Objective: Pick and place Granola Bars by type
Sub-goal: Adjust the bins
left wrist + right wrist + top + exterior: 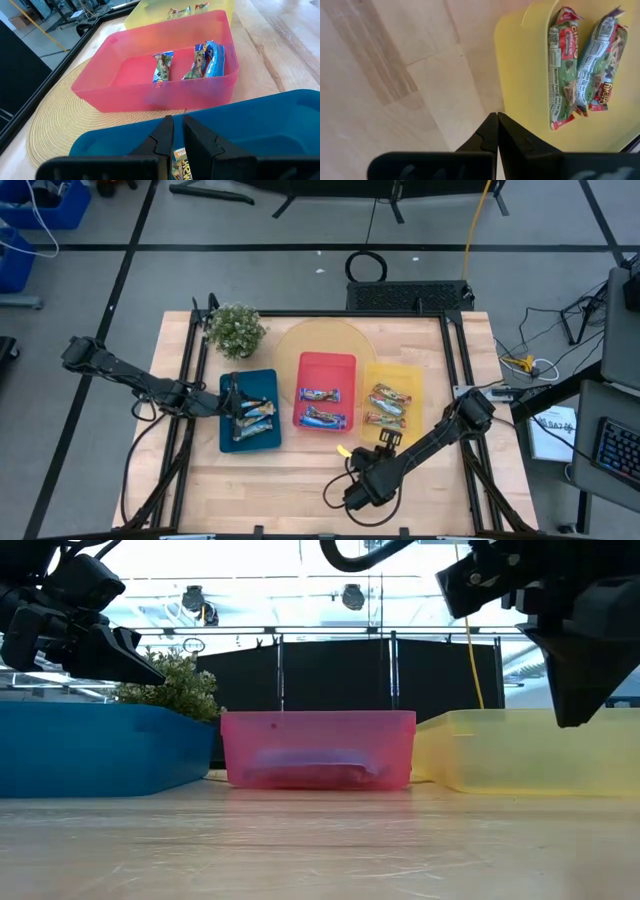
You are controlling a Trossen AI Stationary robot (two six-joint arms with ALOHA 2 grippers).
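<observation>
**Both claws clenched and empty, bars sorted across three trays**

From my remote seat I see the light wooden table (300,470) carrying three flat plastic trays in a row. The blue rectangular tray (250,412) sits on the left, the red translucent tray (326,390) in the middle on a round woven straw mat (300,340), and the yellow tray (392,402) on the right.

The left gripper (228,406) hangs over the blue tray's left part, just above its contents. In my left wrist feed its dark fingers (162,140) are pressed nearly together with nothing between them; a bar with an orange wrapper (181,167) lies right beneath the tips. Its lettering is too cut off for me to read.

The right gripper (385,442) sits over bare wood just in front of the yellow tray. Its fingers (490,130) are clenched tight on nothing.

The shiny-wrapped granola bars lie by kind: orange-teal bars (252,418) heaped in the blue tray, three blue-white bars (322,406) in the red tray, two together and one apart, and red-brown bars (389,405) in the yellow tray. On the right wrist feed I can make out a nutrition-facts panel on the red bars (560,65), plus partial letters I cannot read with confidence.

A small green potted plant (235,330) stands at the table's back left corner.
</observation>
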